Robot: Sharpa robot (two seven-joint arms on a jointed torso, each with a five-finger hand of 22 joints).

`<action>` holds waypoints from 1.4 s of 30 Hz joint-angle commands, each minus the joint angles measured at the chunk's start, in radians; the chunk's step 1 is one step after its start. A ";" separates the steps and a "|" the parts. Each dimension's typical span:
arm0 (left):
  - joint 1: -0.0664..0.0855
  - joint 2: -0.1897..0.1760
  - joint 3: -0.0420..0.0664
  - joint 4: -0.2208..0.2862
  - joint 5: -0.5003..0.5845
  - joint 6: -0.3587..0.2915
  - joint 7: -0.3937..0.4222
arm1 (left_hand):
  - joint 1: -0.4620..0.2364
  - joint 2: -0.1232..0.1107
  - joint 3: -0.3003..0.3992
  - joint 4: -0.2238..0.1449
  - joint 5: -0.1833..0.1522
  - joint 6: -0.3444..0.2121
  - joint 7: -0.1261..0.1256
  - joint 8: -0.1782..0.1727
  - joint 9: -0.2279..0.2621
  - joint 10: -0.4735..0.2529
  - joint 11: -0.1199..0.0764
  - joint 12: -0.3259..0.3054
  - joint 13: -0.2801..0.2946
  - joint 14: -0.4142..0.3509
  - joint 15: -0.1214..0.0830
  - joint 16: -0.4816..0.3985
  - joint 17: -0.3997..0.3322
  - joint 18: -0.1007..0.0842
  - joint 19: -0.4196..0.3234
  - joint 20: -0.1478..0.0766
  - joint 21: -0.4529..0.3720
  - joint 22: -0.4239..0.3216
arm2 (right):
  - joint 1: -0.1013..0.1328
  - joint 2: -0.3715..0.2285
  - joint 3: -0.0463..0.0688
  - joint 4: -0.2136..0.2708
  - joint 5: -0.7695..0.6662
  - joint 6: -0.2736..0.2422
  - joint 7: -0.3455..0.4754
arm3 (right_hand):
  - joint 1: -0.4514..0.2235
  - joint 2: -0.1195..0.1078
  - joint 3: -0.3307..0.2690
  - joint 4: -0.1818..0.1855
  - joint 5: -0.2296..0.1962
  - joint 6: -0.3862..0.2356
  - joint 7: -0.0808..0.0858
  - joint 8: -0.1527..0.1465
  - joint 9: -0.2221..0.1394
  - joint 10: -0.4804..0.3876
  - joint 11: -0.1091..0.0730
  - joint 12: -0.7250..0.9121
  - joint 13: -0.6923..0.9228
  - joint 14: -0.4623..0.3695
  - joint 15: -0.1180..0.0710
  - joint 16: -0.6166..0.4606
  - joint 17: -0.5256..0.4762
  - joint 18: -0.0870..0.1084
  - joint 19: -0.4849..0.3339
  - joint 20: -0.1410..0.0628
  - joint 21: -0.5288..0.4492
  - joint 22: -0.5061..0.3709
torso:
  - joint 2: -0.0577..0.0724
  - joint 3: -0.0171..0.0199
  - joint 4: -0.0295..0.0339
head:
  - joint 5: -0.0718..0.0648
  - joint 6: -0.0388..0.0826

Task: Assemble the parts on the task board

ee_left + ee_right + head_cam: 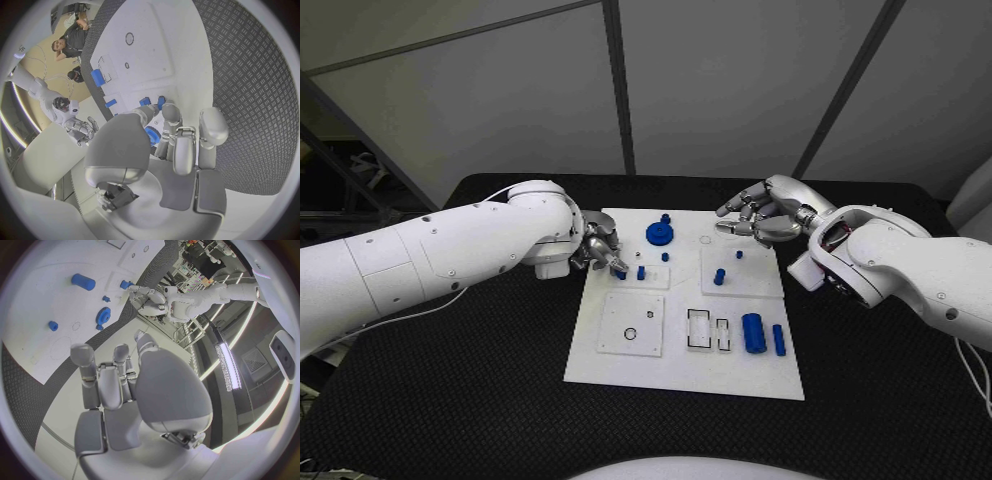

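Observation:
The white task board [678,368] lies in the middle of the black table. On it sit a blue gear-shaped part [659,235], small blue pegs [718,277], a thick blue cylinder [753,332] and a thin blue bar [777,340]. My left hand [600,250] hangs over the board's left edge, fingers curled, tips at two small blue pegs [145,101]; whether it pinches one is unclear. My right hand [762,215] hovers over the board's far right corner with nothing in its loosely spread fingers [100,380]. The right wrist view shows the gear [103,316] and cylinder [83,281] ahead of it.
Two rectangular slots [705,329] and small round holes [630,333] mark the board's near half. Black mat [473,400] surrounds the board on all sides. Grey wall panels stand behind the table.

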 commanded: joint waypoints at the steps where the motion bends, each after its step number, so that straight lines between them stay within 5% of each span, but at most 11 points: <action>1: -0.002 0.004 -0.003 -0.008 -0.009 0.030 -0.004 | -0.004 0.000 0.114 -0.109 0.002 0.003 -0.007 0.007 0.000 0.017 -0.006 0.005 0.002 0.083 -0.006 0.005 0.188 -0.018 0.008 -0.001 0.004 0.002 | 0.002 0.000 0.001 0.002 -0.001 0.005 0.004 | -0.005 0.003 0.000 0.006 0.006 -0.008 0.001 0.006 -0.002 0.001 0.002 0.000 -0.001 0.014 -0.005 -0.005 -0.001 0.010 -0.001 0.001 -0.003 -0.001 | 0.000 0.0006 -0.0015 | -0.001 -0.002; 16: -0.002 0.022 -0.003 -0.045 -0.007 0.028 -0.007 | -0.149 -0.038 0.058 -0.055 -0.007 0.057 -0.030 0.004 0.008 0.063 -0.023 0.053 0.057 0.085 -0.019 0.006 0.191 -0.026 0.032 -0.010 0.029 0.033 | 0.002 -0.006 0.001 0.005 -0.001 0.002 0.003 | -0.005 0.002 0.000 0.007 0.006 -0.009 0.001 0.006 -0.002 0.000 0.002 -0.001 -0.003 0.014 -0.005 -0.005 -0.001 0.010 -0.002 0.001 -0.004 -0.002 | 0.000 -0.0003 -0.0009 | -0.005 -0.006; 37: -0.002 0.026 -0.003 -0.056 -0.007 0.017 -0.007 | -0.216 -0.028 -0.078 -0.011 -0.010 0.102 -0.040 -0.010 0.016 0.088 -0.031 0.081 0.094 0.085 -0.026 0.007 0.192 -0.033 0.053 -0.019 0.051 0.062 | 0.002 -0.007 0.001 0.005 -0.001 0.001 0.004 | -0.005 0.002 0.000 0.007 0.006 -0.009 0.001 0.006 -0.002 0.000 0.002 -0.001 -0.003 0.014 -0.005 -0.005 -0.001 0.010 -0.001 0.001 -0.004 -0.001 | 0.000 -0.0002 -0.0012 | -0.005 -0.008; 42: -0.002 0.025 -0.003 -0.056 -0.007 0.000 -0.008 | -0.256 -0.027 -0.146 0.024 -0.012 0.111 -0.040 -0.012 0.021 0.090 -0.031 0.083 0.097 0.085 -0.026 0.007 0.193 -0.034 0.056 -0.019 0.054 0.068 | 0.002 -0.007 0.001 0.004 -0.001 0.002 0.002 | -0.007 0.002 -0.001 0.008 0.007 -0.009 0.001 0.006 -0.002 0.000 0.002 -0.001 -0.002 0.014 -0.005 -0.004 0.001 0.010 -0.001 0.001 -0.004 -0.001 | 0.000 -0.0004 0.0000 | -0.006 -0.008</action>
